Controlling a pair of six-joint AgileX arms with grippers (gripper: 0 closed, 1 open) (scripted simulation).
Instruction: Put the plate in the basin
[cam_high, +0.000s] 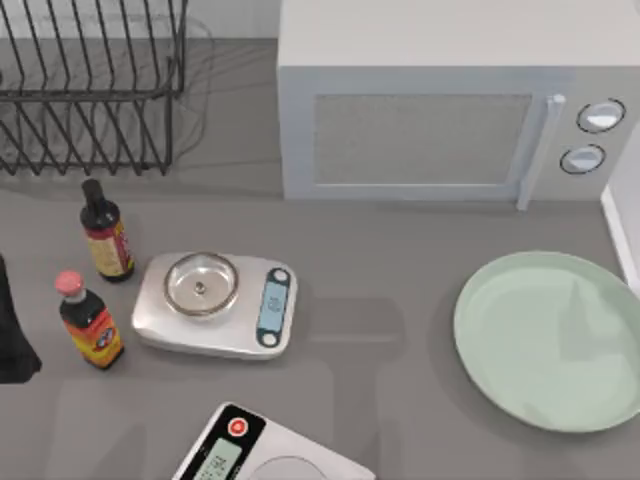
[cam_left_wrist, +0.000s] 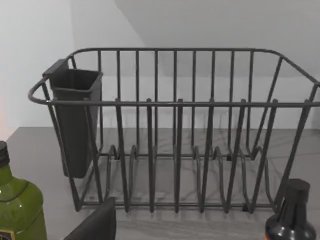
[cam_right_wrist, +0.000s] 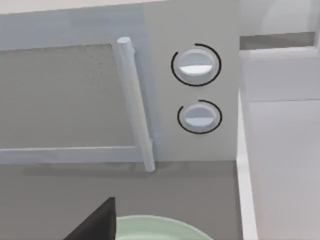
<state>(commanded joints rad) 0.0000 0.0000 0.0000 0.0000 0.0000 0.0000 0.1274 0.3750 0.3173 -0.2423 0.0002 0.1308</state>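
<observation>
Plate (cam_high: 550, 340) flat on counter (cam_high: 400, 350), not yet lifted; basin (cam_high: 622, 230) rim just beyond it. Right claw (cam_right_wrist: 95, 222) still away from plate; fingers' state unreadable. Left claw (cam_left_wrist: 95, 225) parked facing dish rack (cam_left_wrist: 175, 130). Grasp, transfer remain.

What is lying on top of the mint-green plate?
Nothing: the plate lies bare on the table, right of the kitchen scale. What is beneath it is covered.
</observation>
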